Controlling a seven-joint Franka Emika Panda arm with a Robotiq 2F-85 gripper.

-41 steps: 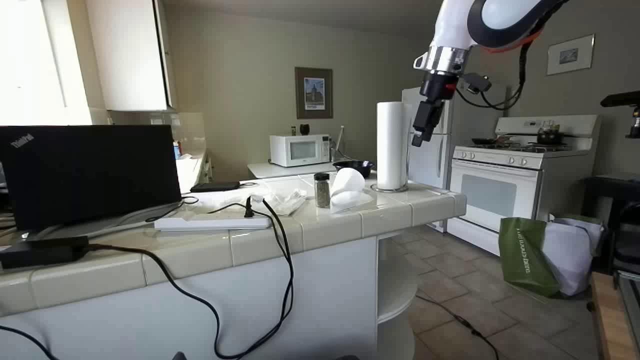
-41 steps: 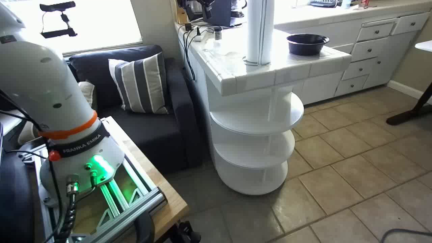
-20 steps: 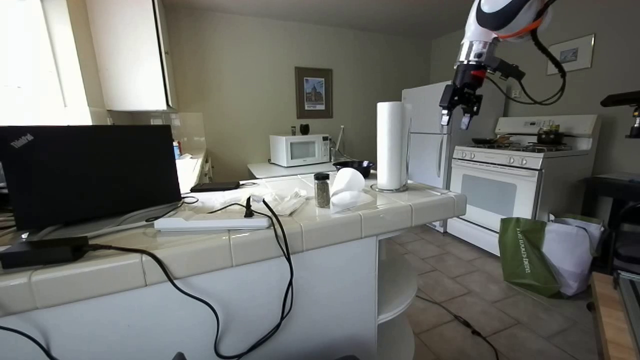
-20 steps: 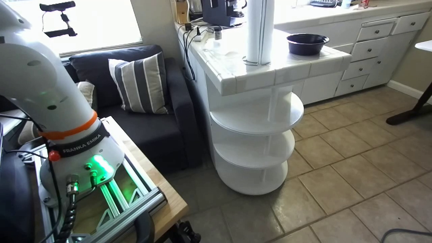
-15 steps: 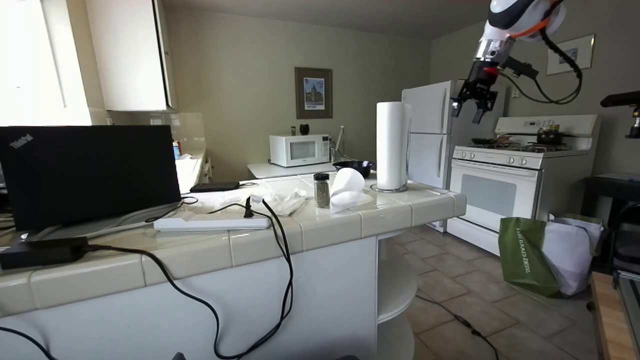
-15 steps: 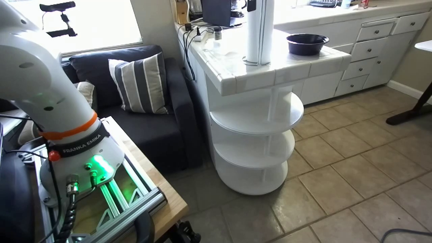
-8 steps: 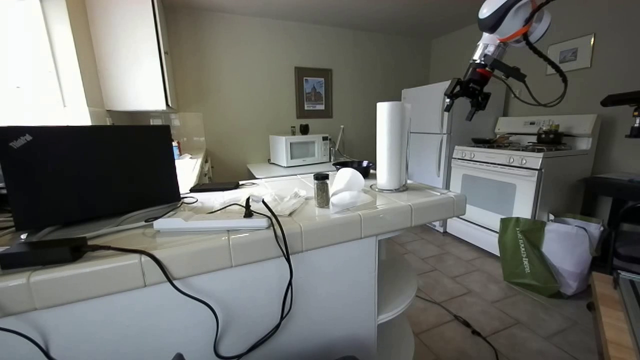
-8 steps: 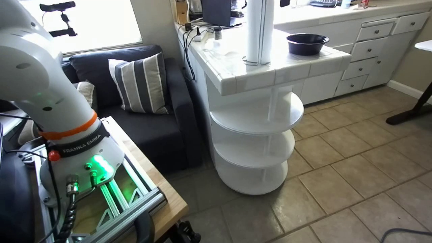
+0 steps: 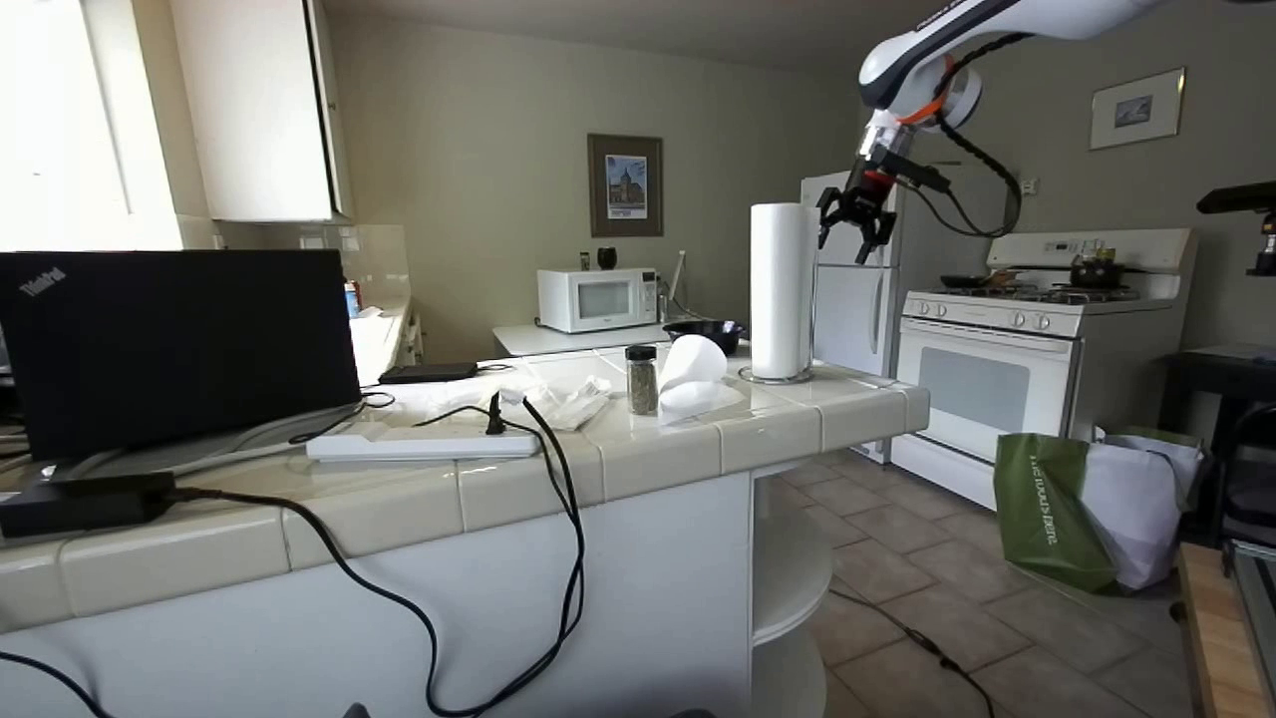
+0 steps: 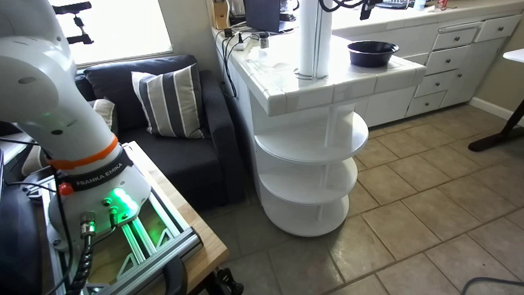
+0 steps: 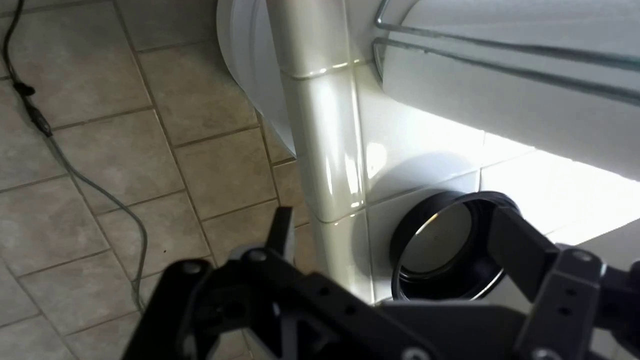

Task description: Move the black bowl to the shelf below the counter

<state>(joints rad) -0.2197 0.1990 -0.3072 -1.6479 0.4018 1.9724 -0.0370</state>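
Observation:
The black bowl (image 10: 372, 55) stands upright on the white tiled counter (image 10: 301, 96), near its edge. It also shows in an exterior view (image 9: 713, 339), partly behind a paper piece, and in the wrist view (image 11: 440, 245). My gripper (image 9: 845, 247) is open and empty, in the air above counter height, beyond the paper towel roll. In the wrist view the gripper (image 11: 394, 212) has its fingers wide apart; one finger overlaps the bowl's rim in the picture, the other lies over the floor. The white round-edged shelf (image 10: 313, 143) is below the counter's end, with more boards beneath it.
A tall paper towel roll (image 9: 780, 289) on a wire stand is beside the bowl, close to the arm. A spice jar (image 9: 641, 381), a power strip (image 9: 424, 444), cables and a laptop (image 9: 179, 349) are on the counter. A sofa (image 10: 176, 164) stands beside the counter.
My gripper first swung right and turned so both fingers show apart. In the last half second it has moved left and slightly down, towards the bowl's side. The bowl has not moved.

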